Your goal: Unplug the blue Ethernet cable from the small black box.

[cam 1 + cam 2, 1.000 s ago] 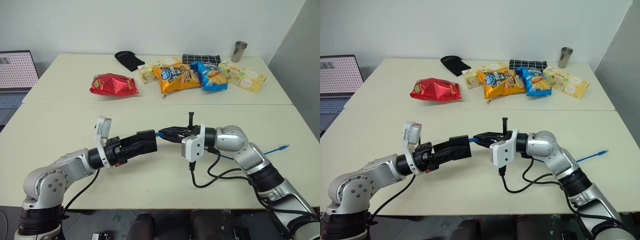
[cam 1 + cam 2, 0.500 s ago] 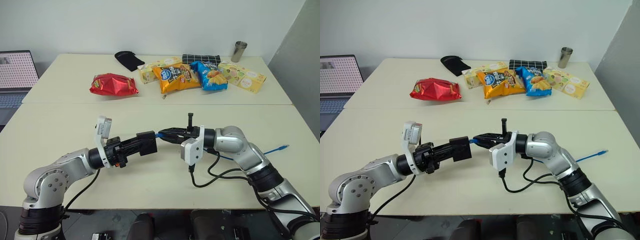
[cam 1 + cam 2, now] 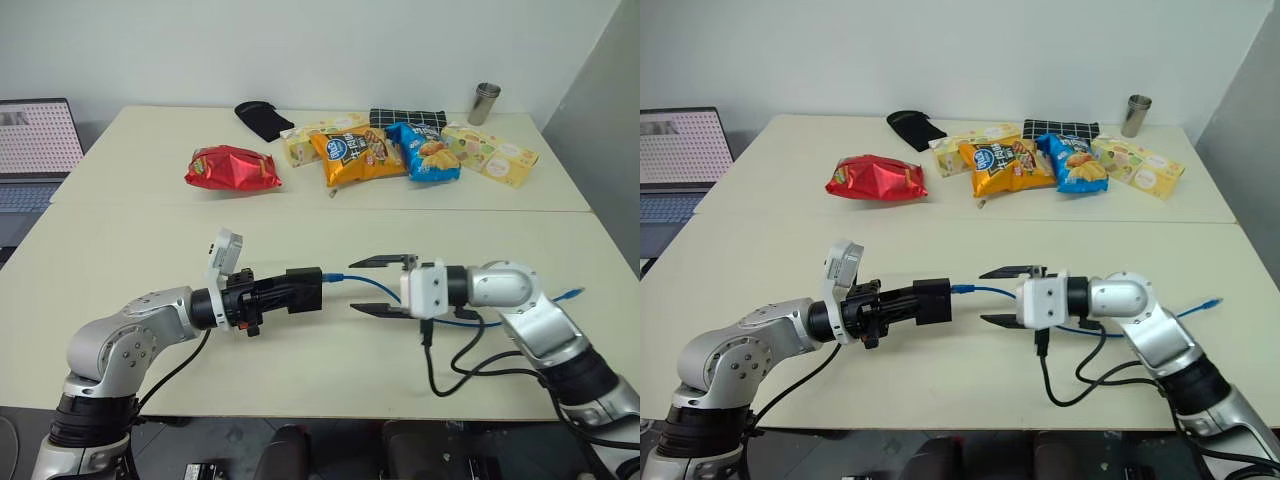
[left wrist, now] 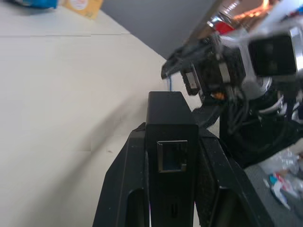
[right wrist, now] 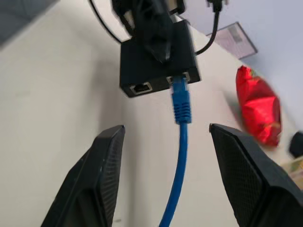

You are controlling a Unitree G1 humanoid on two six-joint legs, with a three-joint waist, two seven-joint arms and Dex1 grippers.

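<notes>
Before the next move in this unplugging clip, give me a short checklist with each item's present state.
1. Left end effector clamped on the small black box: ok.
2. Blue Ethernet cable unplugged from the box: not ok, its plug sits in a port.
3. Right end effector gripping the cable: not ok, its fingers stand open either side of it.
4. Box's neighbouring port free: ok.
5. Cable's far plug lying loose on the table: ok.
</notes>
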